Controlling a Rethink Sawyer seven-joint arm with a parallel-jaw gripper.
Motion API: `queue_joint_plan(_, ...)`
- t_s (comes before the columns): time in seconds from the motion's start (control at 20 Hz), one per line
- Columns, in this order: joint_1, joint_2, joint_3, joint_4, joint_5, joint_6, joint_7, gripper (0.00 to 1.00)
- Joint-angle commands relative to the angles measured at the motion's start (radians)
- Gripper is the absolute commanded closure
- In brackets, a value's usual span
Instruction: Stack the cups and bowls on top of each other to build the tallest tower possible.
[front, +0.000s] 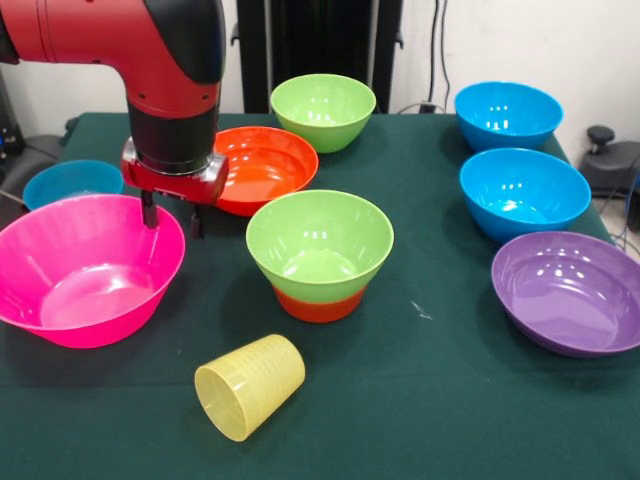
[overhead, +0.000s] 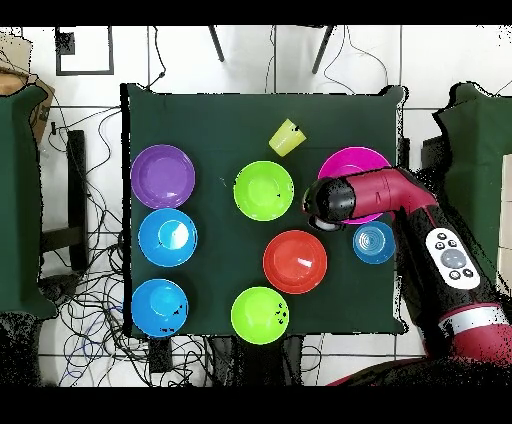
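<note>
Table (overhead: 220, 120): you have green cloth under the gripper.
Floor (overhead: 90, 300): white tiles, cables strewn beside the table.
Wall (front: 500, 40): white, behind the arm.

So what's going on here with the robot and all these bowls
A red and black arm is working at a green table set with plastic bowls. Its gripper hangs over the far rim of the big pink bowl, fingers open and holding nothing. The only stack so far is a lime green bowl sitting on a small orange bowl at mid-table. The yellow cup lies tipped on its side in front of it. The remaining bowls all sit singly around the table.
</note>
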Motion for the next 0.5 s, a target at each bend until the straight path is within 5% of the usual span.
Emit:
queue_joint_plan(0.05, 0.014, 0.038, -0.053, 0.018, -0.087, -0.042, -0.260, 0.00)
queue_joint_plan(0.5, 0.013, 0.042, -0.051, 0.035, -0.092, -0.063, -0.228, 0.00)
